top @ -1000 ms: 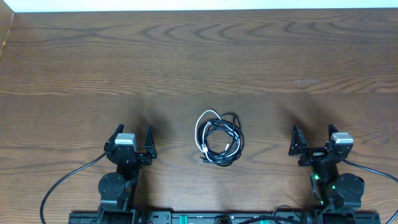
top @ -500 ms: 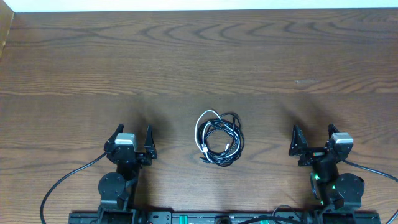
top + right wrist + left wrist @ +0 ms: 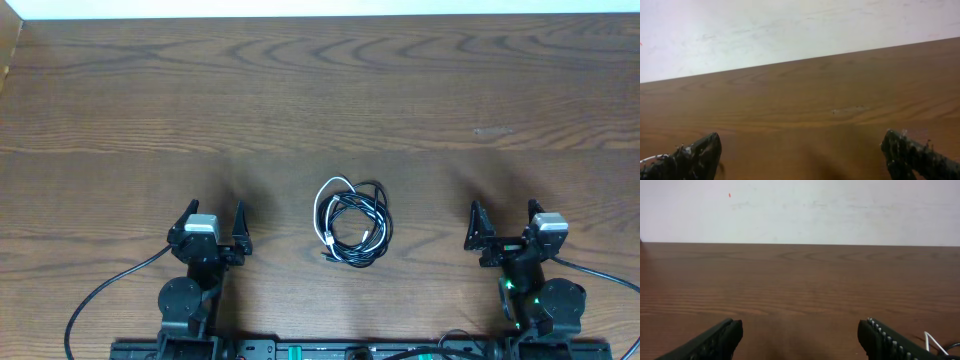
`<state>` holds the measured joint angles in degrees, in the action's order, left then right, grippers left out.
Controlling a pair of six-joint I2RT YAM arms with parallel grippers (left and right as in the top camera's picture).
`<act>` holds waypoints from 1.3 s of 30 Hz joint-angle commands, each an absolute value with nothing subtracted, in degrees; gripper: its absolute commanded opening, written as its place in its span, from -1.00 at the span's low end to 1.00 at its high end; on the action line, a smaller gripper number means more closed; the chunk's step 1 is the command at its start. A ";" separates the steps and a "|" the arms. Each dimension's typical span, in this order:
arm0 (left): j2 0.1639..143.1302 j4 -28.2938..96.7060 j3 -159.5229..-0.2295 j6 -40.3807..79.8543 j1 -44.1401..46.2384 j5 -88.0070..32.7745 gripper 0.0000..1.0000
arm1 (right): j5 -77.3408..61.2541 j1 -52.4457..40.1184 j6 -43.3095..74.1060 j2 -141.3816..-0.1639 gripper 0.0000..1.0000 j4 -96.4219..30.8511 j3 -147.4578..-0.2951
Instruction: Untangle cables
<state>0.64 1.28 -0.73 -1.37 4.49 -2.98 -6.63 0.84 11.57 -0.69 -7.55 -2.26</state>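
Observation:
A small tangle of cables (image 3: 352, 225), thin black cords with one white cord looped along the left side, lies coiled on the wooden table (image 3: 320, 100) between the two arms. My left gripper (image 3: 212, 216) is open and empty, to the left of the tangle. My right gripper (image 3: 503, 216) is open and empty, to the right of it. In the left wrist view the open fingers (image 3: 800, 332) frame bare wood, and a bit of white cord (image 3: 929, 341) shows at the lower right. In the right wrist view the open fingers (image 3: 801, 147) also frame bare wood.
The table's far edge meets a pale wall (image 3: 800, 210). Thick black arm wires trail from the left base (image 3: 100, 295) and the right base (image 3: 600, 275) at the near edge.

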 commanded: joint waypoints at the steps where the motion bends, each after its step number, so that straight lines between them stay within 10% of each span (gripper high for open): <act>1: 0.71 4.03 -0.23 -1.89 4.14 -1.96 0.59 | -6.35 1.08 12.19 -0.49 0.99 -7.53 -2.02; 39: 0.71 4.03 -0.23 -1.89 4.14 -1.96 0.59 | -6.35 -0.62 12.19 -0.49 0.99 -7.53 -2.02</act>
